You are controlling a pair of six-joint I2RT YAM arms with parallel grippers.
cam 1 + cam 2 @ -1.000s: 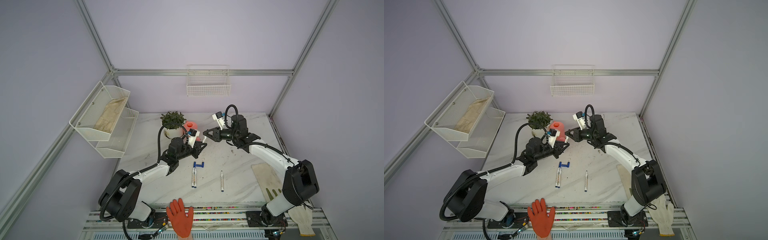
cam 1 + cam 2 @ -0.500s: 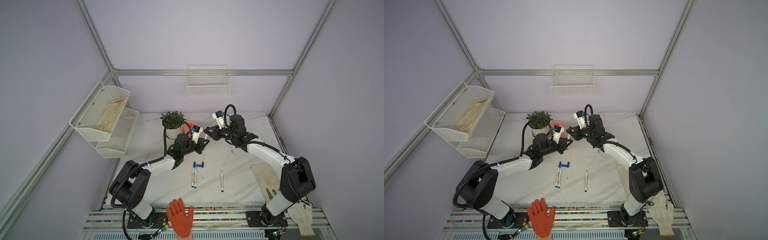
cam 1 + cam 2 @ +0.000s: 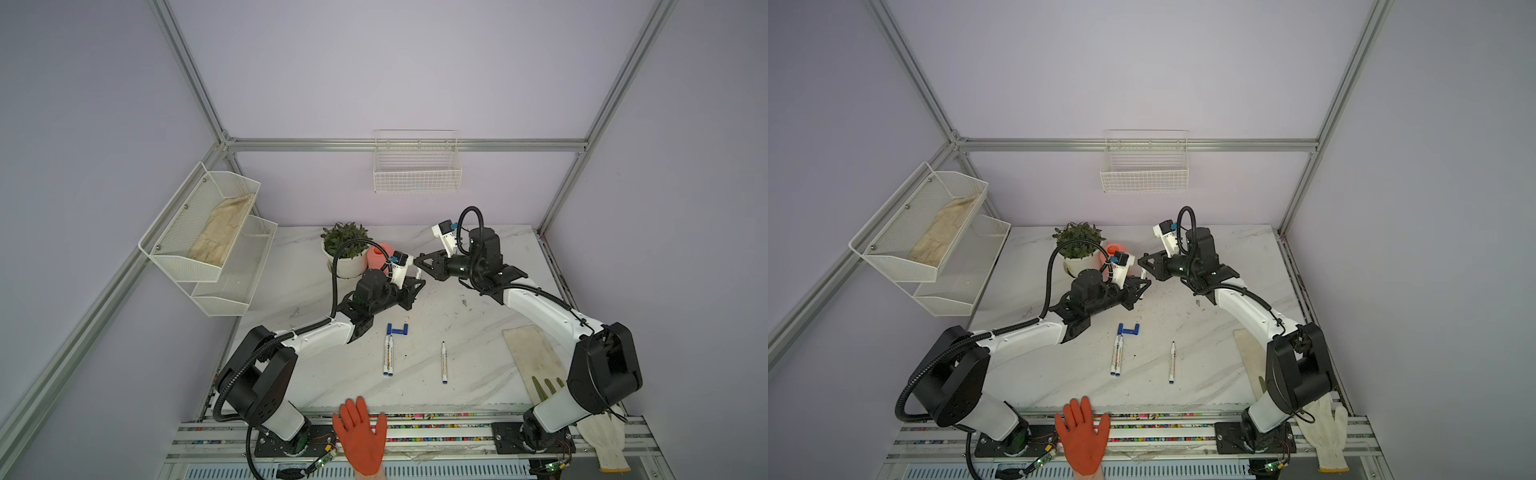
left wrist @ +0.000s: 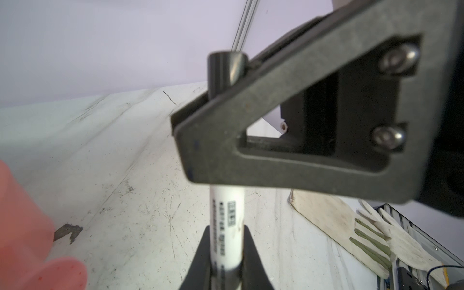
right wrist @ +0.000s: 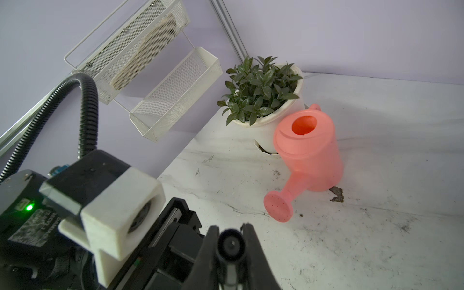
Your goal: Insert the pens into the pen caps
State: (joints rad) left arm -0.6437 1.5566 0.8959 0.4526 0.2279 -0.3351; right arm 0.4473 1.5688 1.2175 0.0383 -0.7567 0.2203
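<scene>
Well, look over on the left first. Near the plant (image 3: 345, 243) and the pink watering can (image 5: 311, 155), the left gripper (image 4: 227, 253) is squeezed tight on a pen (image 4: 227, 208). It is a white pen with print on it. It is up in the air and points up at the other arm.

Down on the table (image 3: 478, 324), in the middle, two more pens (image 3: 387, 356) lie side by side. The blue caps (image 3: 399, 331) sit in a little bunch just beside one end of them. Those pens have no caps on.

A bit more to the right, the right gripper (image 5: 231, 239) is pinched tight on the black cap (image 4: 223, 72). The cap is up in the air too, right in line with the held pen. One gripper finger hides the spot where they meet, so I cannot tell if the tip is inside yet.

Then the last pen (image 3: 444, 362) lies alone on the table.

What could go wrong? I think the tip could hit the rim of the cap if the two are a bit crooked. Then the push could twist the small cap out of its grip. Or it could make the pen slide back between the fingers. The two grippers are very close, so they could bump. A dropped cap could roll away.
</scene>
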